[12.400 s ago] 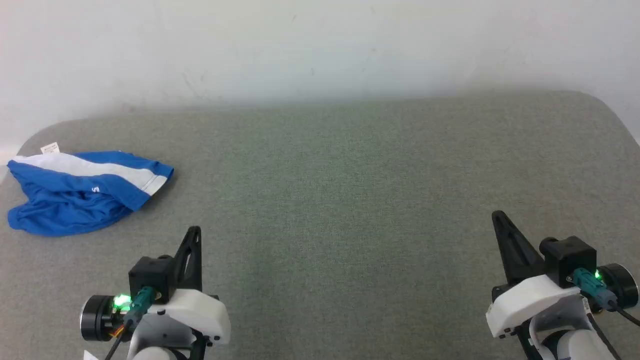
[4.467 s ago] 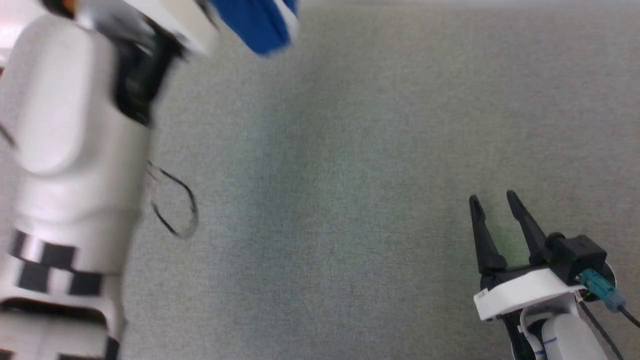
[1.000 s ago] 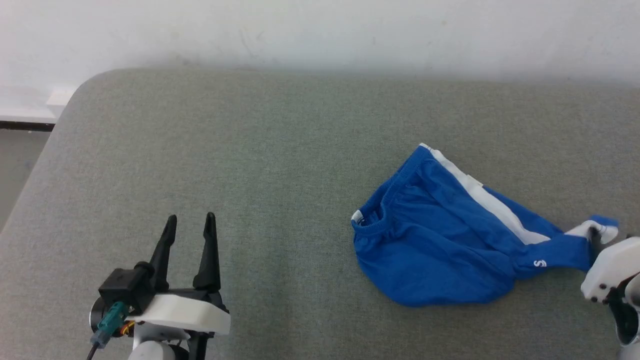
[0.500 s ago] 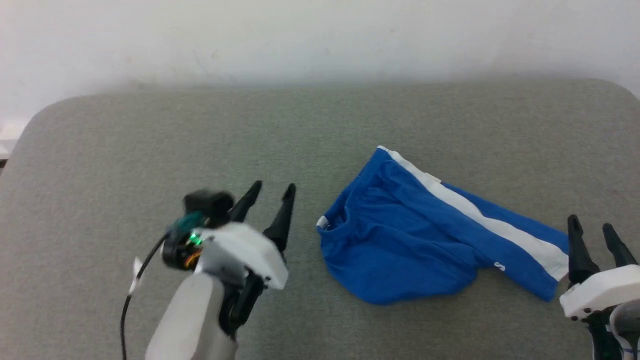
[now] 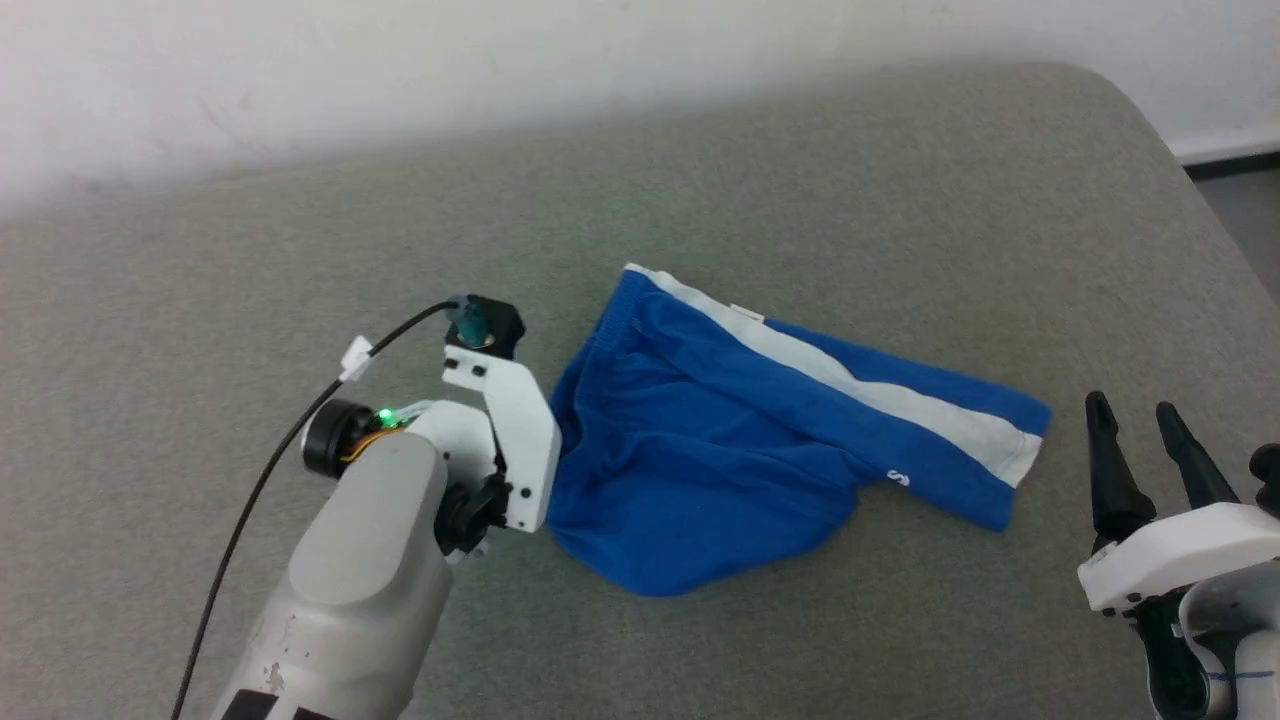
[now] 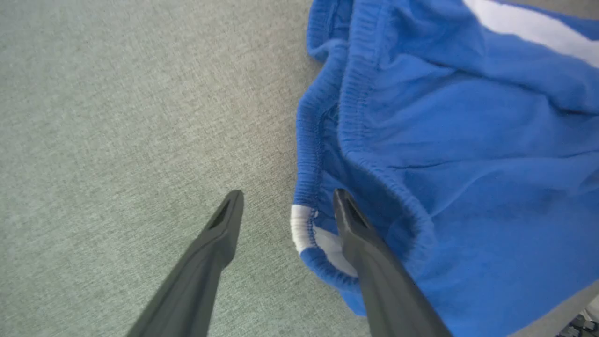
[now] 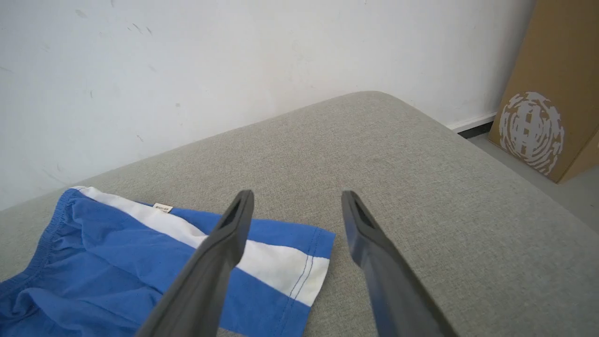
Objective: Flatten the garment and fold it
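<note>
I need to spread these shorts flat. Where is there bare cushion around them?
Bare cushion lies between the shorts and the wall, and along the near edge in front of them. Crowded: the waistband, at the open left tool; the leg hem, near the right tool.

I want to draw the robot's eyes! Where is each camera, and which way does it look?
Head view: on the head, looking down at the blue shorts on the grey cushion; left arm and right gripper show.
Left wrist view: on the left wrist, looking along the open left gripper at the waistband.
Right wrist view: on the right wrist, looking over the open right gripper toward the wall.
Shared: all three see the shorts.
</note>
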You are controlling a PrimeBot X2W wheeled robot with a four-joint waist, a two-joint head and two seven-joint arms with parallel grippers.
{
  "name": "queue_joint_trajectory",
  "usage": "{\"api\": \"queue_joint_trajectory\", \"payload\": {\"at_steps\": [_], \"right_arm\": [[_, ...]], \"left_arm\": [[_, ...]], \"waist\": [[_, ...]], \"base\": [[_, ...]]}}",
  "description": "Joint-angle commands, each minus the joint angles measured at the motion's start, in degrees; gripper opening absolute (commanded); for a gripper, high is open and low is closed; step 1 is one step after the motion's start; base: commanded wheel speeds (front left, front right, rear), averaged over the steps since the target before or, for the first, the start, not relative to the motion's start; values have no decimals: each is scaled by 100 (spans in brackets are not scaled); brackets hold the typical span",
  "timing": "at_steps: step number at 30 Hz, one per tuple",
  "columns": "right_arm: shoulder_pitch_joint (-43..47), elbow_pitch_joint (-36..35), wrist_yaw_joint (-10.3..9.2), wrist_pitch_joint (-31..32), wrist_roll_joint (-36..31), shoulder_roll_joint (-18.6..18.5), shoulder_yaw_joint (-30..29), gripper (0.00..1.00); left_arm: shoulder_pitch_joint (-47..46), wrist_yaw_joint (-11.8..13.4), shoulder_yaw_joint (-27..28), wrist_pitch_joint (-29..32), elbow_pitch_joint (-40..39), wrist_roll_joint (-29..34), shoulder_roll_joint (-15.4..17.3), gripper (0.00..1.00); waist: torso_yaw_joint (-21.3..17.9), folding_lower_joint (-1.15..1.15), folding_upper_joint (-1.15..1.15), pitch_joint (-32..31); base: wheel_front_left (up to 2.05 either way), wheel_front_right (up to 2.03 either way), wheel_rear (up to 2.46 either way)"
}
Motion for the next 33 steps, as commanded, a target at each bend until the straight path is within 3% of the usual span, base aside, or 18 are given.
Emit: {"api": "queue_joint_trajectory", "payload": {"at_steps": [1,7,9,16,21,29,33], "right_arm": [[-71,-29,-5,-52,9,9,6,100],[-95,3,-5,-154,35,9,23,100],[-117,19,-5,-173,42,9,64,100],[-111,111,-5,-198,30,9,138,100],[-9,150,-5,-190,-18,9,85,100],[43,139,-5,-117,-34,9,144,100],[63,134,-5,-89,-43,9,177,100]], "left_arm": [[-55,40,-19,20,74,23,41,100],[-7,115,13,1,467,-22,117,100],[-16,75,18,-64,533,-77,89,2],[-116,-17,408,-644,406,-579,-32,0],[98,73,973,-1194,-116,-1027,83,0],[1805,590,1744,-1265,-1366,-1482,527,0],[2984,931,1962,-1046,-2081,-1662,521,0]], "waist": [[-281,0,0,258],[-265,0,0,327],[-220,0,0,331],[102,0,0,196],[547,0,0,28],[1166,0,0,-190],[1389,0,0,-260]], "base": [[0,0,0],[0,0,0],[0,0,0],[0,0,0],[0,0,0],[0,0,0],[0,0,0]]}}
